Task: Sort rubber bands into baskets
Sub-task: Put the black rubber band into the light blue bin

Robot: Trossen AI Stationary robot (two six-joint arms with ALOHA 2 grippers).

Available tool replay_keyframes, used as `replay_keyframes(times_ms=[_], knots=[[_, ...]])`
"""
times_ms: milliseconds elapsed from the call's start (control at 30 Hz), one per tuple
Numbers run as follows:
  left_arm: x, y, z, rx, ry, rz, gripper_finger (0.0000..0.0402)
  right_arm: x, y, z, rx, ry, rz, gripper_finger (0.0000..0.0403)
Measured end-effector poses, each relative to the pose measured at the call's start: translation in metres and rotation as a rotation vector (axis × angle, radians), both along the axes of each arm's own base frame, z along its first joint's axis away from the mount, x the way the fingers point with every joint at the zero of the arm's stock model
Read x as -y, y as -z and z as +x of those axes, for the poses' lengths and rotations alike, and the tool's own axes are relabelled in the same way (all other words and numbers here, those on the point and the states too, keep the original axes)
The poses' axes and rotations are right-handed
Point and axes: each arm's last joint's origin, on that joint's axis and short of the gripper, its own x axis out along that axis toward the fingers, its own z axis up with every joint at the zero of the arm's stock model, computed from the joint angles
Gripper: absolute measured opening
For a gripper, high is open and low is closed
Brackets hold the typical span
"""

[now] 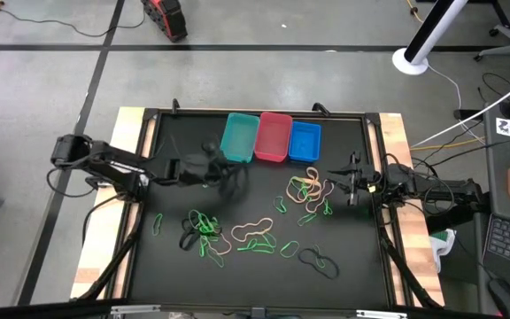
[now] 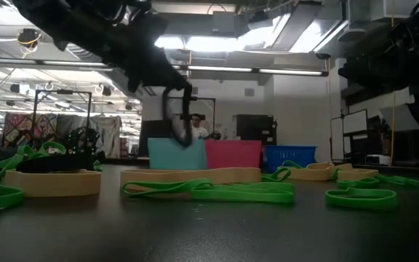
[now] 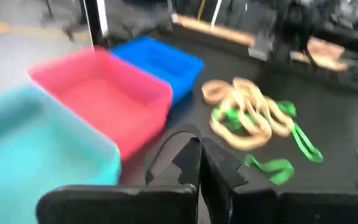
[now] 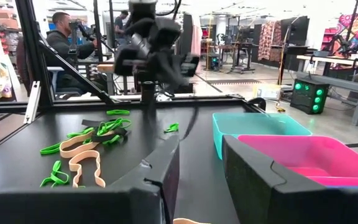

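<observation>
Left tool (image 1: pixel 228 180), clamped on a black rubber band (image 3: pixel 166 146), hovers beside the teal basket (image 1: pixel 238 137) near the worktop's far edge; right tool (image 1: pixel 333 182) waits open by the right edge.

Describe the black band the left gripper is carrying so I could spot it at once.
Start at the teal basket, leftmost of the three tubs. Just beside it hangs the left gripper, shut on a thin black rubber band dangling as a loop above the mat, unlike the bands lying flat.
</observation>
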Motion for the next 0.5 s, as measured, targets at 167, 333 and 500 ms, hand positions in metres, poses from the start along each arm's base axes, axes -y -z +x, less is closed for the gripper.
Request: replay_keyframes(times_ms=[167, 333, 500], knots=[[-0.029, -0.008, -0.001, 0.058, -0.089, 0.066, 0.0004, 0.000, 0.000, 0.000, 0.001, 0.000, 0.000, 0.0122], [-0.058, -0.010, -0.008, 0.056, -0.193, 0.102, 0.0002, 0.000, 0.000, 0.000, 0.002, 0.000, 0.000, 0.0122], [-0.083, -0.010, -0.017, 0.054, -0.279, 0.099, 0.0006, 0.000, 0.000, 0.000, 0.003, 0.000, 0.000, 0.0122]])
